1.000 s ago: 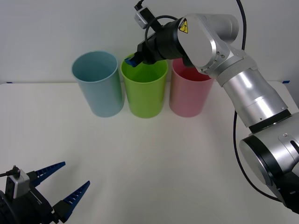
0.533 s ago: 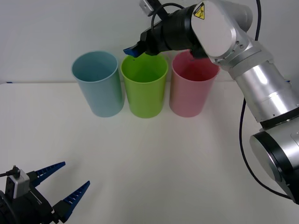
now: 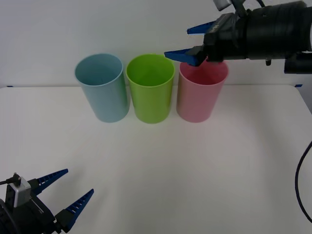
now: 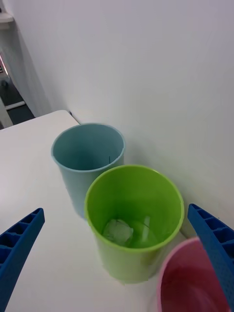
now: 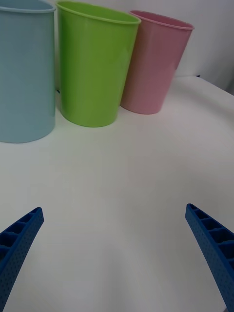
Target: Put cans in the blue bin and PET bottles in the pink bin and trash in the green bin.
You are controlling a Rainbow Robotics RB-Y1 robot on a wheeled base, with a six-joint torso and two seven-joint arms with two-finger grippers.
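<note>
Three cup-shaped bins stand in a row at the table's far edge: the blue bin (image 3: pixel 102 87) on the left, the green bin (image 3: pixel 150 88) in the middle, the pink bin (image 3: pixel 200 90) on the right. A crumpled clear film ball, the trash (image 4: pixel 118 230), lies at the bottom of the green bin (image 4: pixel 131 220). My right gripper (image 3: pixel 191 42) hangs open above the pink bin's near-left rim, holding nothing. My left gripper (image 3: pixel 62 193) rests open low at the table's front left corner, far from the bins. No cans or PET bottles are in view.
A white wall rises right behind the bins. The white table (image 3: pixel 161 165) stretches bare from the bins to its front edge. In the left wrist view the bins (image 5: pixel 97 68) stand ahead across bare tabletop.
My right gripper has risen from the green bin's mouth and swung right, toward the pink bin, and now stands open and empty. The left arm has not moved.
</note>
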